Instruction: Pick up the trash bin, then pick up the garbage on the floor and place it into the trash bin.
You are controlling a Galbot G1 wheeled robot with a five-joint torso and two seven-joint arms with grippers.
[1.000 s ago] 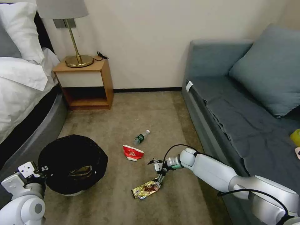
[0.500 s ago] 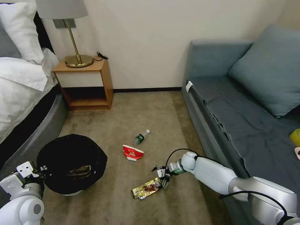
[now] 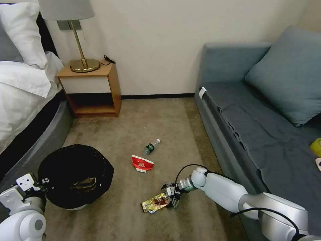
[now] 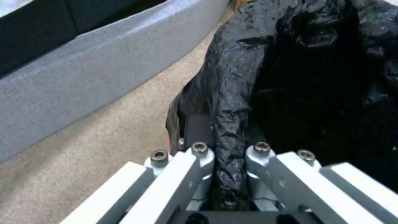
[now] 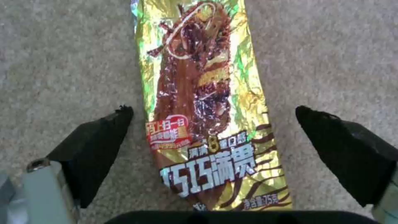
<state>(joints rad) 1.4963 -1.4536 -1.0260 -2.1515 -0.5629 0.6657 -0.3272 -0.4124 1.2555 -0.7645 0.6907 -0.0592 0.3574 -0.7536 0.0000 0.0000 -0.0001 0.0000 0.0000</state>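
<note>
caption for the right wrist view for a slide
Open right gripper straddles the gold snack wrapper lying flat on the carpet.

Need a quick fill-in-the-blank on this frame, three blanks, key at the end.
1. The right gripper straddles the gold ____, fingers open.
2. The left gripper is shut on the trash bin's black ____.
3. The red-and-white cup lies on the ____, between the bottle and the gold litter.

Missing: wrapper; bag; carpet
</note>
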